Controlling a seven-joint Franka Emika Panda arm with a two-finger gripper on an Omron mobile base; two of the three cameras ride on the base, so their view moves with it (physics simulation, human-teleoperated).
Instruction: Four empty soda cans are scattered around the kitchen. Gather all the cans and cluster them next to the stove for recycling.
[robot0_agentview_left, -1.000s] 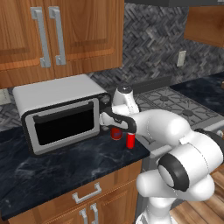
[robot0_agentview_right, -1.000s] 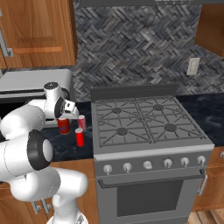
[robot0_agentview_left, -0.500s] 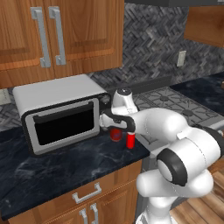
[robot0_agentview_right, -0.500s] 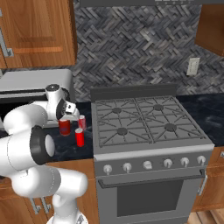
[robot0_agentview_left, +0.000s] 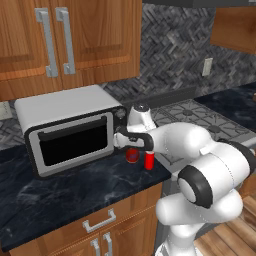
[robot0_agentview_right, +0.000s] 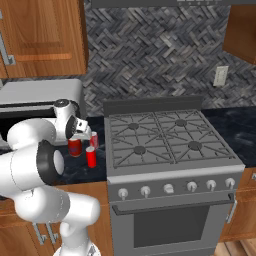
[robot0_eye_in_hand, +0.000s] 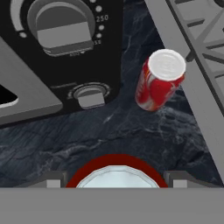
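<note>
The gripper (robot0_eye_in_hand: 112, 177) hangs spread around a red can (robot0_agentview_right: 74, 146) above the black table (robot0_agentview_left: 75, 187), between toaster oven (robot0_agentview_left: 70, 127) and stove (robot0_agentview_right: 165, 142). It pinches the can. A red-and-white can (robot0_eye_in_hand: 158, 81) and another red can (robot0_agentview_right: 91, 157) stand near the stove's edge.

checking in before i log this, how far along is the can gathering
Not done yet: a plain red can and a red-and-white can stand on the black counter left of the stove. In hand: the gripper straddles a third red can and holds it above the counter. Left: the fourth can.
</note>
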